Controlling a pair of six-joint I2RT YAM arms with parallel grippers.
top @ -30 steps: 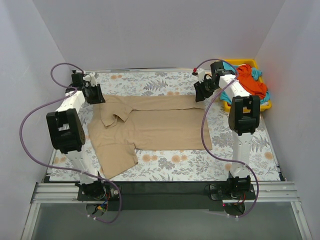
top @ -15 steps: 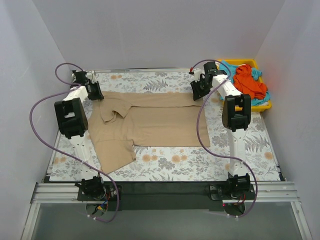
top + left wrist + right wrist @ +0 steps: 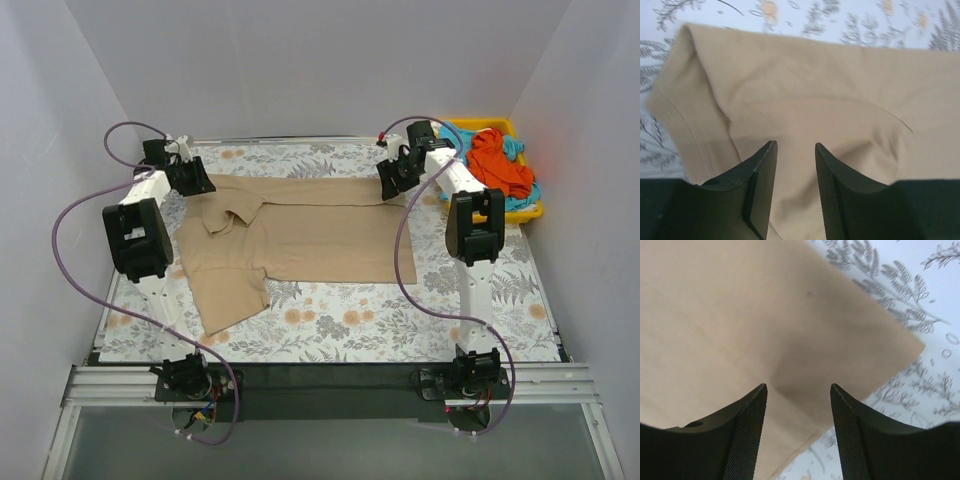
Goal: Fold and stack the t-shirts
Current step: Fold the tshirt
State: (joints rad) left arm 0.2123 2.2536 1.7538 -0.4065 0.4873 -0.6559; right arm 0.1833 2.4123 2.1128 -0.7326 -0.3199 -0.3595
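Observation:
The tan-beige t-shirt point(image 3: 300, 230) lies spread on the floral table, with one sleeve point(image 3: 232, 300) hanging toward the near left. My left gripper point(image 3: 195, 182) sits at its far left corner, and in the left wrist view point(image 3: 795, 147) its jaws stand apart over the fabric point(image 3: 805, 90). At the far right corner is my right gripper point(image 3: 388, 183). Its jaws point(image 3: 798, 387) are partly open above the shirt's corner point(image 3: 740, 315). The orange-red t-shirt point(image 3: 497, 160) and the turquoise-blue t-shirt point(image 3: 458, 133) are heaped in the tray.
A yellow plastic tray point(image 3: 530, 212) stands at the far right of the table. White walls enclose the table on the left, back and right. Purple cables loop off both arms. Floral cloth point(image 3: 400, 320) shows in front of the shirt.
Both grippers moved toward the far edge, and the tan shirt slid that way with them. Its far edge now lies straighter and its body flatter.

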